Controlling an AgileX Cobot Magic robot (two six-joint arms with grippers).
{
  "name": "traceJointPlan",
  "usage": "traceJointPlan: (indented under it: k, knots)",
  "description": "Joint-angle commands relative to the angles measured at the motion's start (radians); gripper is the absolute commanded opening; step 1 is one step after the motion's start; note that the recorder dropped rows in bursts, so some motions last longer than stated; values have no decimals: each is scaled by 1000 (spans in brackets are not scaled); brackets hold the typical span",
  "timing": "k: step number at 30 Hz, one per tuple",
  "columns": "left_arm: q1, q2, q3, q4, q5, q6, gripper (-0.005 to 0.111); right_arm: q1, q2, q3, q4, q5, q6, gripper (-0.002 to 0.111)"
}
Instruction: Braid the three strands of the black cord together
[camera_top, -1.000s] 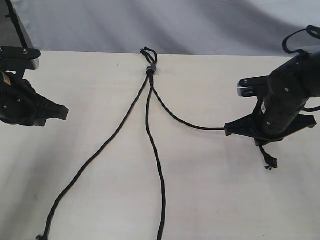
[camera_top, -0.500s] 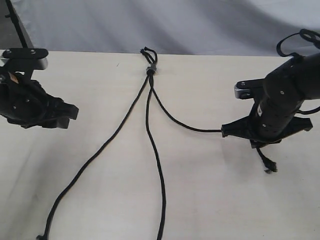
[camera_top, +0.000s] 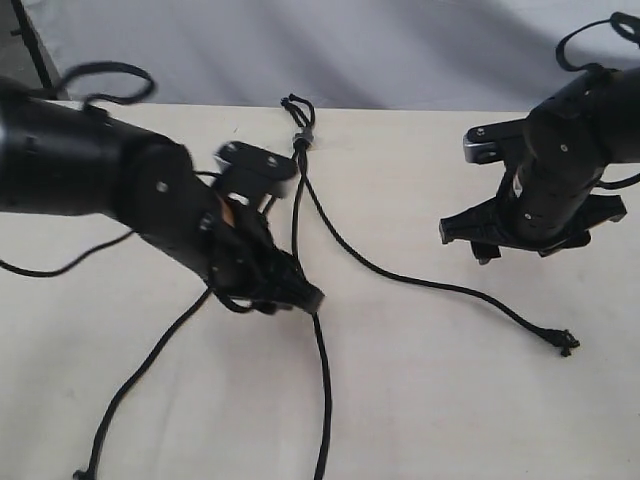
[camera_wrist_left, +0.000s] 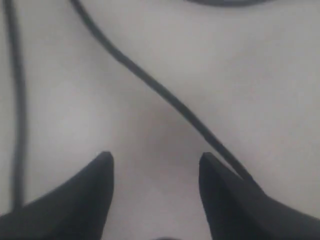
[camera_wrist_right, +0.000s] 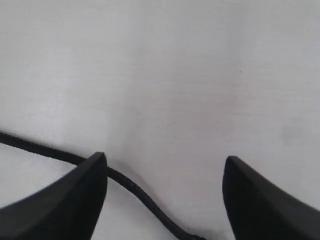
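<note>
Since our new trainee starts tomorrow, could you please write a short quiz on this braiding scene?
1. True or false: the right gripper is clamped on a strand.
2. The knot joining the three strands lies: A) by the table's far edge; B) between the right gripper's jaws; C) at the table's near edge.
3. Which gripper is at the middle strand?
Key: 1 false, its jaws stand open; 2 A; 3 the left gripper.
</note>
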Motion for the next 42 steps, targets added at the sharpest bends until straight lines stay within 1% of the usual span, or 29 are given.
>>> traceJointPlan:
  k: [1,4,7,8,12,22,23,24,26,29,33,36,39,42]
  knots:
    - [-109,142,-113,3,73,3,50,-1,-39,-8,-18,14,-12,62]
    - [-147,201,-180,3,138,-4,50,-1,-42,-8,-18,14,-12,62]
    - [-161,238,-225,7,196,-35,50,-1,-42,-8,-18,14,-14,62]
    - [-161,247,-230,11,207,-57,50,-1,-42,-8,-18,14,-14,62]
    - [-161,257,-233,153,237,-209,50,-1,-42,-8,-18,14,-14,62]
    - [-161,301,-233,183,245,-216,49,-1,-42,-8,-18,6,-14,62]
    - [-161,307,-233,183,248,-214,47,-1,-42,-8,-18,6,-14,62]
    - [-161,310,-233,183,249,-209,43,-1,-42,-8,-18,4,-14,62]
    - [-161,317,-233,183,251,-192,30,-1,-42,-8,-18,1,-14,62]
    - [-161,315,-233,183,253,-176,0,-1,-42,-8,-18,1,-14,62]
    - [-159,283,-252,191,277,-144,0,-1,-42,-8,-16,-1,-14,62]
    - [-143,242,-281,243,325,-132,0,-1,-42,-8,-16,-1,-14,62]
    - [-95,205,-294,327,351,-132,0,-1,-42,-8,-15,-1,-14,62]
    - [-8,183,-294,356,383,-132,0,-1,-42,-8,-15,-1,-14,62]
